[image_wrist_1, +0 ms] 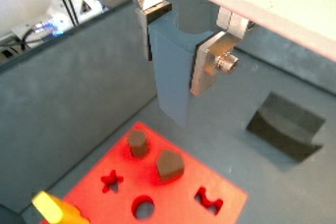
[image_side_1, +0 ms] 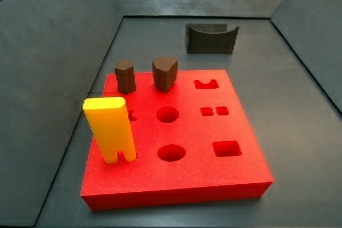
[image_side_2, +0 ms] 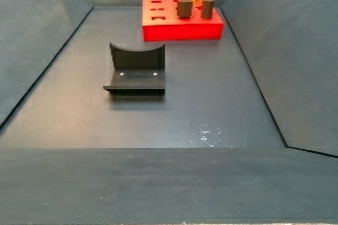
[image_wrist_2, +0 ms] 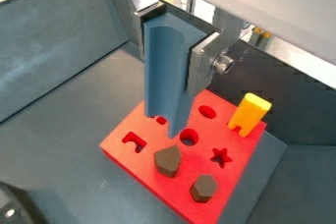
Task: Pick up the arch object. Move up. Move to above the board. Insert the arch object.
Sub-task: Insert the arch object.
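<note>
Two silver fingers (image_wrist_2: 207, 59) pinch arch object (image_wrist_2: 165, 71) | gripper (image_wrist_2: 178, 46) at upper centre, above red board (image_wrist_2: 144, 164) | yellow piece (image_wrist_2: 250, 112) upright on board

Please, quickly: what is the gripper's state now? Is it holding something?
Gripper: closed on the arch object, held upright above the board, seen in both wrist views.

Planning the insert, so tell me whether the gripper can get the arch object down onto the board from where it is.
Probably not straight down. The gripper holds the arch object upright above the board, with a dark peg beneath it; the yellow piece and other dark peg stand aside.
</note>
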